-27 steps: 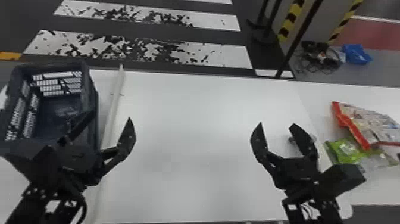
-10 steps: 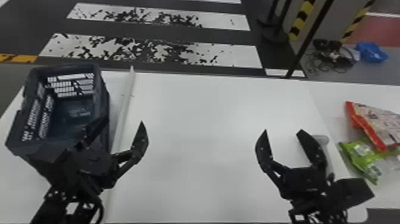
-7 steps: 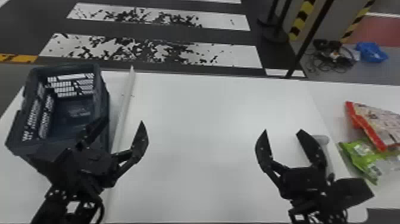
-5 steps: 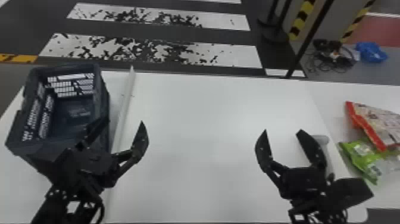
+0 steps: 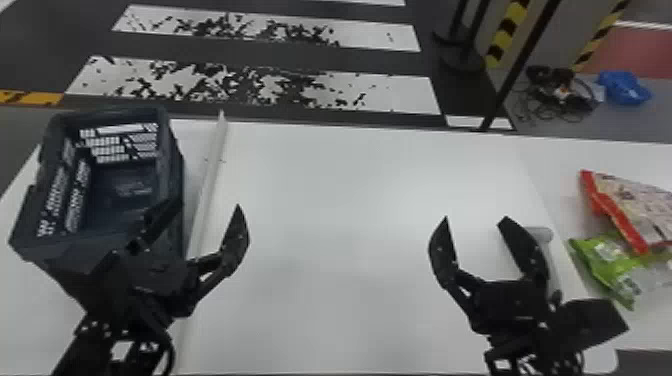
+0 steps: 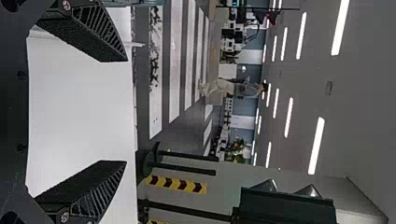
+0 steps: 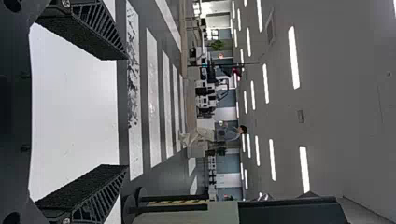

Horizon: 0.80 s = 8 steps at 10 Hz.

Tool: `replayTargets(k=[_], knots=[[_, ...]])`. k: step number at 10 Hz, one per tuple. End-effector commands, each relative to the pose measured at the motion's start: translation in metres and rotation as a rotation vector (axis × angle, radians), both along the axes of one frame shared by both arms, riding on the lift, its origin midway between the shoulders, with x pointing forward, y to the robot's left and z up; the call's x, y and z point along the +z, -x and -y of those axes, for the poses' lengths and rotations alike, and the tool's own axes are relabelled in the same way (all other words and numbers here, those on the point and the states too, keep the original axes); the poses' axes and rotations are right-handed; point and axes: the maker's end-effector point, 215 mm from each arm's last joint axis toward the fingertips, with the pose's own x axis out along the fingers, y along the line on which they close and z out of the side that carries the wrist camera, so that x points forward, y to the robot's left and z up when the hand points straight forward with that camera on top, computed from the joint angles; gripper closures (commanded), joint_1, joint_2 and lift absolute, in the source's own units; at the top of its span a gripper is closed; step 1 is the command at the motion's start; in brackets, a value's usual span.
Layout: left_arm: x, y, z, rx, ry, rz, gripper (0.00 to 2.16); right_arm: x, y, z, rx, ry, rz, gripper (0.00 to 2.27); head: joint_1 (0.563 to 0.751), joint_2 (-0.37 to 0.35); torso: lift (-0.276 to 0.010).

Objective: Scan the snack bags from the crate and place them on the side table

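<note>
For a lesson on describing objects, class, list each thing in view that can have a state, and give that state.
Left pincer: open, holding nothing.
Right pincer: open, holding nothing.
Crate: upright, open-topped.
Red-edged snack bag: lying down, partly over the green snack bag.
Green snack bag: lying on the side table, partly covered.
Cables: tangled, on the floor.

1. worn white stripes (image 5: 405, 95) cross a dark floor (image 5: 50, 50).
2. slim lights (image 6: 316, 145) glow in rows along a gray ceiling (image 6: 364, 84).
3. a blue bundle (image 5: 622, 90) lies beside tangled cables (image 5: 565, 95).
</note>
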Motion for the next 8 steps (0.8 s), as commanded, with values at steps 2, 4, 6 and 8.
replayTargets(k=[2, 4, 6, 8], knots=[[0.0005, 0.0017, 0.0011, 0.000, 0.002, -0.001, 0.09, 0.0030, 0.0027, 0.0000, 0.000, 0.000, 0.012, 0.04, 0.695, -0.091, -0.095], [0.0015, 0.0035, 0.0018, -0.001, 0.002, 0.002, 0.09, 0.0050, 0.0030, 0.0001, -0.001, 0.001, 0.016, 0.04, 0.695, -0.093, -0.095], [0.0044, 0.0036, 0.0010, 0.003, 0.001, 0.013, 0.09, 0.0050, 0.0030, -0.0007, 0.001, 0.000, 0.016, 0.04, 0.695, -0.094, -0.095], [0.0036, 0.0036, 0.0007, 0.004, 0.001, 0.011, 0.09, 0.0050, 0.0030, -0.0007, 0.001, 0.000, 0.016, 0.05, 0.695, -0.092, -0.095]])
